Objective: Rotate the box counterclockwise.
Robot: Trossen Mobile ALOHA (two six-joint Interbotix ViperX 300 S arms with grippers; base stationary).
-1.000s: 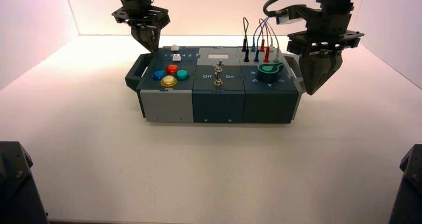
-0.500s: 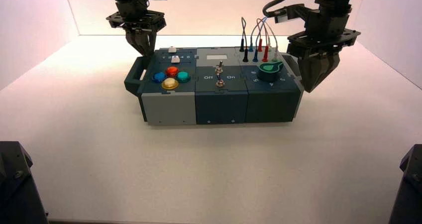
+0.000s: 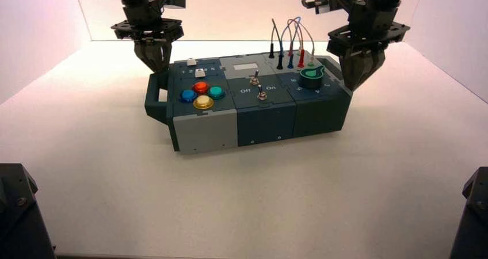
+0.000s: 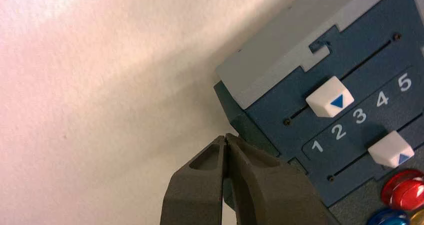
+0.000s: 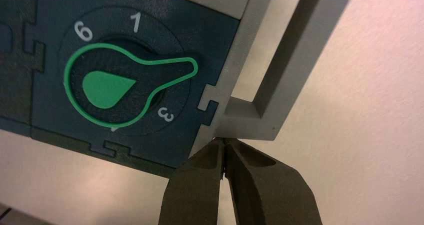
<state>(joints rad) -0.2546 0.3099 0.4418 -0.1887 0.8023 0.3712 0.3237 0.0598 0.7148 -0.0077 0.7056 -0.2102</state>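
Note:
The box (image 3: pixel 207 131) stands on the white table, turned so its left end is nearer and its right end farther. It bears four coloured buttons (image 3: pixel 201 94), two toggle switches (image 3: pixel 258 87), a green knob (image 3: pixel 311 76) and looped wires (image 3: pixel 290 37). My left gripper (image 3: pixel 152 63) is shut, its tip (image 4: pixel 226 137) against the box's back left corner (image 4: pixel 280 60), beside the two white sliders (image 4: pixel 330 97). My right gripper (image 3: pixel 354 80) is shut, its tip (image 5: pixel 223 141) touching the foot of the grey right-end handle (image 5: pixel 280 65). The knob (image 5: pixel 115 87) points between 1 and 3.
The dark left-end handle (image 3: pixel 154 95) juts toward the table's left side. White walls close the table at the back and sides. Two dark blocks (image 3: pixel 17 213) (image 3: pixel 475 213) sit at the near corners.
The box has turned counterclockwise: its right end went back, its left end came nearer. My right gripper moved back with the handle; my left gripper moved left and nearer along the corner.

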